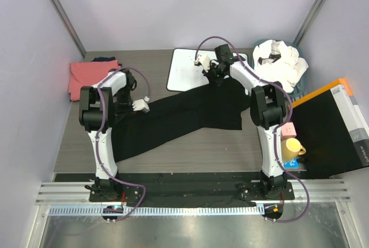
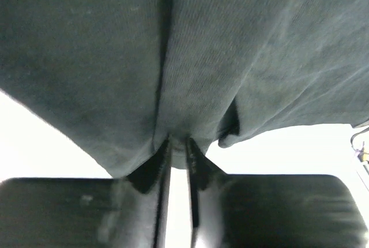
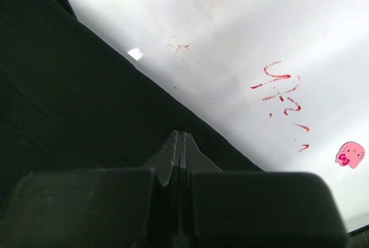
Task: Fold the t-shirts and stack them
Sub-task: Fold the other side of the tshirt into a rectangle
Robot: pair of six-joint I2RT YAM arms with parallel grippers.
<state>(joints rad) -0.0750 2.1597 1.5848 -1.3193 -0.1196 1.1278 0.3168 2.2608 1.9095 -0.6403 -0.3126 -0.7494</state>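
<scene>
We see the black t-shirt (image 1: 184, 115) stretched as a long band across the counter (image 1: 173, 156), its left end partly hidden behind the left arm. The left gripper (image 2: 179, 144) pinches a bunched fold, and blurred cloth fills its view. The right gripper (image 3: 180, 139) is closed narrowly on the shirt's edge over the white board (image 3: 242, 40). The coral-pink t-shirt (image 1: 86, 75) lies in the far left corner, and the white t-shirts (image 1: 282, 63) are heaped in the far right corner.

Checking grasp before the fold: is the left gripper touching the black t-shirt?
Touching. Left wrist view: the left gripper is shut on a bunched fold of the black t-shirt.
</scene>
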